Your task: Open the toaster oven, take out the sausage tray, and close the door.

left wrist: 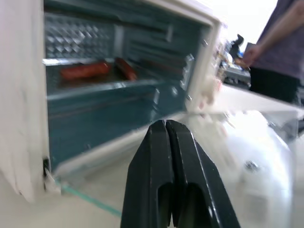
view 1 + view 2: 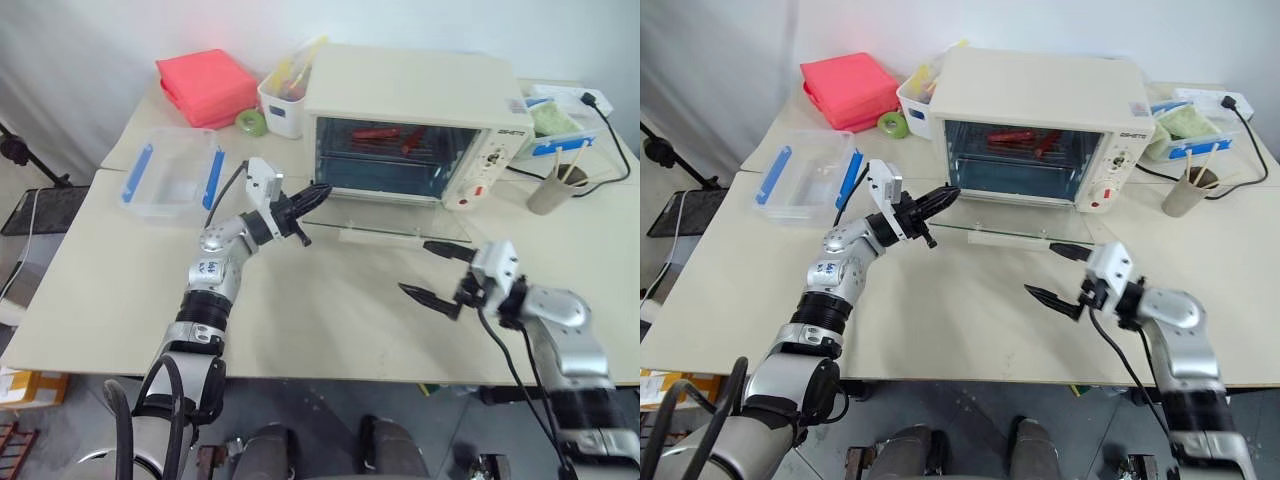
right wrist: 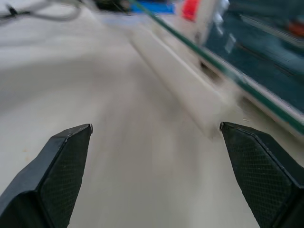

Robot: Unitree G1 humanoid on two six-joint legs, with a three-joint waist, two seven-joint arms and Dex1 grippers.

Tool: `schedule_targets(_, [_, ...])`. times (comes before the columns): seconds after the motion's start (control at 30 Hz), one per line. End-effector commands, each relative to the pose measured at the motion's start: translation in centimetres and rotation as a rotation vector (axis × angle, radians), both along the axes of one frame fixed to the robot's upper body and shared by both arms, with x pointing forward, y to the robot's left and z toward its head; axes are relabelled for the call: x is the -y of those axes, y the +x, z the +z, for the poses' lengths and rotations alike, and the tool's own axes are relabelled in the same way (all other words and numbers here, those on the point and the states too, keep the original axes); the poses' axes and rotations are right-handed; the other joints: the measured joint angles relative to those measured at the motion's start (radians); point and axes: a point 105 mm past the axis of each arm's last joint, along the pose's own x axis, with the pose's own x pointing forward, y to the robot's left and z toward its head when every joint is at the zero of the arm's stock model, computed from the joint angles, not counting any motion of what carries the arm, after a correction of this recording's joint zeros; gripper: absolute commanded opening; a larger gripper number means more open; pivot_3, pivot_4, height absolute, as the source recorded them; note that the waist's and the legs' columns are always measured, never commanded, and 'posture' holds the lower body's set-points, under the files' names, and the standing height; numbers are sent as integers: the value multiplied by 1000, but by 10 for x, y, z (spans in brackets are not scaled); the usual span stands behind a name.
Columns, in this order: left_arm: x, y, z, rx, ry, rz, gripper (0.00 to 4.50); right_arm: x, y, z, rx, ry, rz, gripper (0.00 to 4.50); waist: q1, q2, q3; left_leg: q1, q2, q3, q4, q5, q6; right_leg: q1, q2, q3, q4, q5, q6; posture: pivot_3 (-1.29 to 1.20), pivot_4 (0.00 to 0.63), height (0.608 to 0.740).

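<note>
The cream toaster oven (image 2: 410,90) stands at the back of the table with its glass door (image 2: 395,222) dropped flat onto the tabletop. Inside, on an upper level, the sausage tray (image 1: 102,81) holds red-brown sausages (image 2: 378,132). My left gripper (image 2: 318,190) is shut and holds nothing. It hovers at the left front corner of the oven's opening, just above the door's hinge edge. My right gripper (image 2: 412,268) stands wide open over the table, just in front of the door's cream bar handle (image 3: 185,90), touching nothing.
A clear plastic box with blue latches (image 2: 170,175) lies left of the oven. Behind it are a pink folded cloth (image 2: 207,85), a green tape roll (image 2: 251,122) and a white bin of utensils (image 2: 285,95). A paper cup (image 2: 553,188) and cable (image 2: 610,140) sit right. A person (image 1: 280,47) stands beyond.
</note>
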Motion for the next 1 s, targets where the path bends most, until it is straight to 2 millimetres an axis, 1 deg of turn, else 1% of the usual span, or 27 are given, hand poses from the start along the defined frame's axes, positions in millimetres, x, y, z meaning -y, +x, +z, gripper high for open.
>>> schedule_targets(0.03, [-2,-7,-9,24,58,-26,34,32,-11,13,70,-43,-135,4500,-3,0,0,0,0,0,0,0,0,0,0,0,-1,0,0,0,150,740])
schedule_targets(0.13, [-6,-10,-18,16,75,-17,34,47,-15,22,97,-55,-213,4500,-11,0,0,1,1,1,1,1,0,0,0,1,1,1,0,0,150,740])
schedule_targets(0.2, [-9,-12,-24,17,98,-12,34,49,-14,33,122,-48,-233,4500,-17,0,0,2,1,1,1,1,-1,0,0,2,3,1,0,0,150,740])
schedule_targets(0.27, [-13,-14,-30,20,120,3,34,36,-7,54,166,-21,-201,4500,-26,0,0,3,1,0,1,1,-1,0,0,2,3,1,-1,0,150,740])
schedule_targets(0.33, [-16,-17,-34,21,130,17,34,18,-1,75,223,20,-148,4500,-32,0,0,3,2,0,1,1,-1,0,0,3,3,1,-1,0,150,740])
schedule_targets(0.37, [-17,-18,-36,24,137,22,34,11,5,79,214,24,-149,4500,-32,0,0,3,2,0,1,1,-1,0,0,3,3,1,-1,0,150,740])
schedule_targets(0.4, [-19,-19,-37,22,137,33,34,4,19,80,194,-16,-202,4500,-31,0,0,3,2,0,1,1,-1,0,0,3,3,1,-1,0,150,740])
schedule_targets(0.43, [-22,-21,-36,26,131,51,210,-14,27,82,199,-47,-167,4500,-30,0,0,3,2,0,1,1,-1,0,0,2,3,1,-1,0,150,740])
schedule_targets(0.5, [-25,-23,-34,27,119,72,643,-39,34,85,208,-77,-99,4500,-29,0,0,3,2,-1,1,1,-1,0,0,3,4,1,-1,0,150,740])
schedule_targets(0.53, [-26,-25,-32,28,111,75,930,-50,36,87,208,-64,-70,4500,-28,0,0,2,2,-1,1,1,-1,0,0,3,4,1,-1,0,150,740])
schedule_targets(0.6, [-32,-33,-24,51,78,98,1472,-73,58,88,225,-84,-80,4500,-22,0,0,1,2,-2,1,1,-1,0,0,1,4,1,-1,0,150,740])
schedule_targets(0.63, [-35,-37,-21,61,66,106,1760,-80,68,89,247,-111,-100,4500,-25,0,0,1,2,-2,2,1,-1,0,0,0,4,1,-1,0,150,740])
schedule_targets(0.67, [-38,-40,-19,67,59,113,1989,-85,79,89,268,-146,-131,4500,-30,0,0,0,1,-2,2,1,0,0,-1,1,3,1,-1,0,150,740])
schedule_targets(0.7, [-39,-42,-18,67,57,116,2211,-87,86,89,281,-169,-152,4500,-31,0,0,0,1,-1,3,1,0,0,-1,1,3,1,-1,0,150,740])
schedule_targets(0.77, [-44,-48,-15,66,41,135,2760,-94,104,96,355,-194,-198,4500,-27,0,0,0,2,-2,4,1,0,0,-1,0,4,1,-1,0,150,740])
schedule_targets(0.8, [-46,-52,-14,66,35,141,3123,-99,111,101,400,-202,-209,4500,-29,0,0,-1,2,-3,4,1,0,0,-1,-1,4,1,-1,0,150,740])
schedule_targets(0.83, [-50,-56,-11,74,25,158,3331,-102,123,104,437,-229,-250,4500,-33,0,0,-1,2,-3,5,1,0,0,-1,0,4,1,-1,0,150,740])
schedule_targets(0.93, [-58,-63,-7,76,-4,208,4271,-113,145,107,511,-321,-281,4500,-47,0,0,-1,2,-3,4,1,0,0,-1,0,4,1,-1,0,150,740])
schedule_targets(0.97, [-61,-64,-6,72,-17,227,4432,-115,153,109,527,-348,-308,4500,-53,0,0,-1,2,-3,4,1,0,0,-1,-1,5,1,-1,0,150,740])
schedule_targets(1.0, [-63,-65,-6,68,-25,241,4432,-116,158,110,540,-366,-329,4500,-55,0,0,-1,2,-3,4,1,0,0,-1,-1,5,1,-1,0,150,740])
